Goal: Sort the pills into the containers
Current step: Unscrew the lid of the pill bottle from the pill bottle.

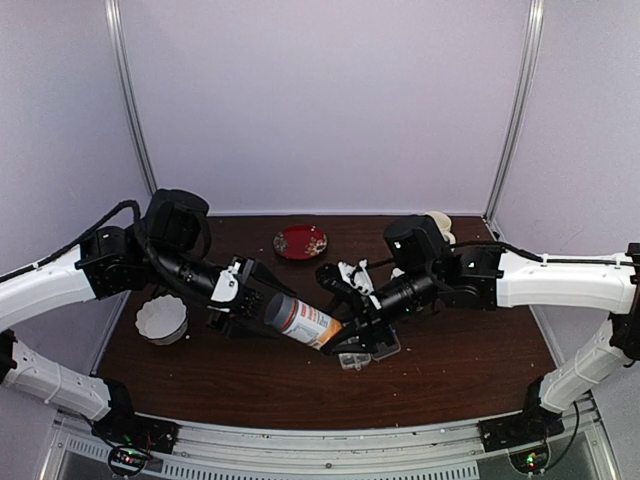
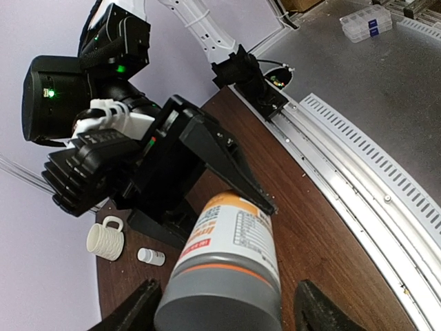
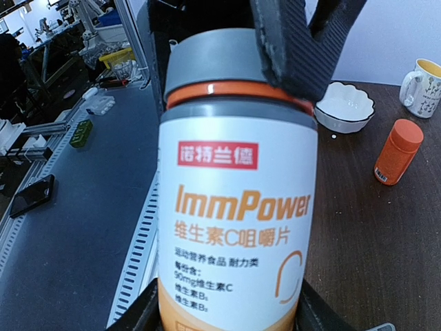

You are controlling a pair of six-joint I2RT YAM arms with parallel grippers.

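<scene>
Bottle [image 3: 238, 207], grey cap and orange-white label, sits right up against both wrist cams. It's held off the table [image 1: 250, 385] betw. the two arms, tilted, cap end toward the left arm.

Right gripper [image 1: 340, 328] is pinching the bottle's body, a finger each side of the label. Left gripper [image 1: 262, 302] is at the cap end, with fingers [image 3: 296, 41] pressed onto the grey cap as far as I can tell. Cap looks fully on.

Clear box [image 1: 353, 360] lies just below the bottle, partly under the right gripper. Can't tell if its lid is up or what's in the cells. Pills: none visible anywhere, so presumably they're inside the bottle.

Other stuff:
- White bowl [image 1: 162, 318]: left of the bottle.
- Red plate [image 1: 300, 241]: beyond the bottle.
- Orange bottle [image 3: 398, 152]: beside the bottle on the bowl side, well apart.

Progress, my read: very early, at the opening step. Nothing shows as sorted. Left to do: get the cap off, get the pills out, then put them in the box cells.
</scene>
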